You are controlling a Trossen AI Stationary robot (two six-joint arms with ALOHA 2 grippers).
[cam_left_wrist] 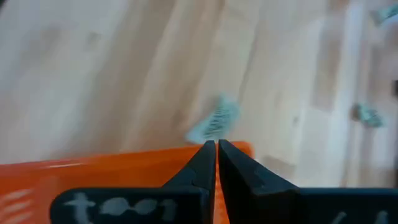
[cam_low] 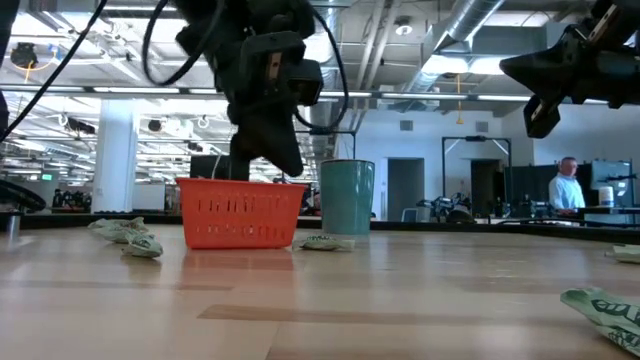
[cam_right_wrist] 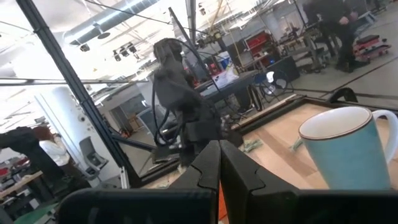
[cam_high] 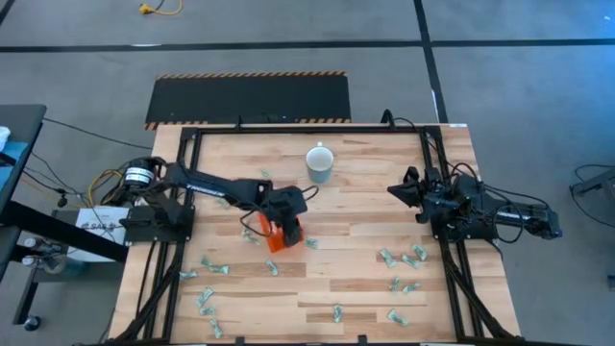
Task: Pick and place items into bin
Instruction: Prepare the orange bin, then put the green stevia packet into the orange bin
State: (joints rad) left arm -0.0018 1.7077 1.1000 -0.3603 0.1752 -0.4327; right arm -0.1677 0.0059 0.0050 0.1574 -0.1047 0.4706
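The orange bin (cam_high: 273, 238) stands on the wooden table left of centre, also seen in the low view (cam_low: 240, 212) and in the left wrist view (cam_left_wrist: 93, 171). My left gripper (cam_high: 288, 229) hangs just above the bin's right end (cam_low: 288, 168), pointing steeply down. It is shut (cam_left_wrist: 216, 144) with nothing visible between its fingers. One item (cam_left_wrist: 214, 121) lies on the table just beyond the bin (cam_high: 311, 242). Several more items lie scattered at the near left (cam_high: 213, 269) and near right (cam_high: 399, 258). My right gripper (cam_high: 392, 190) waits shut (cam_right_wrist: 219, 146) at the table's right side, raised and about level.
A pale blue-white mug (cam_high: 320, 161) stands upright behind the bin toward the far edge (cam_low: 347, 196). A dark frame (cam_high: 307, 128) runs round the table top. Bare wood lies between the bin and the right arm. People show in the room behind.
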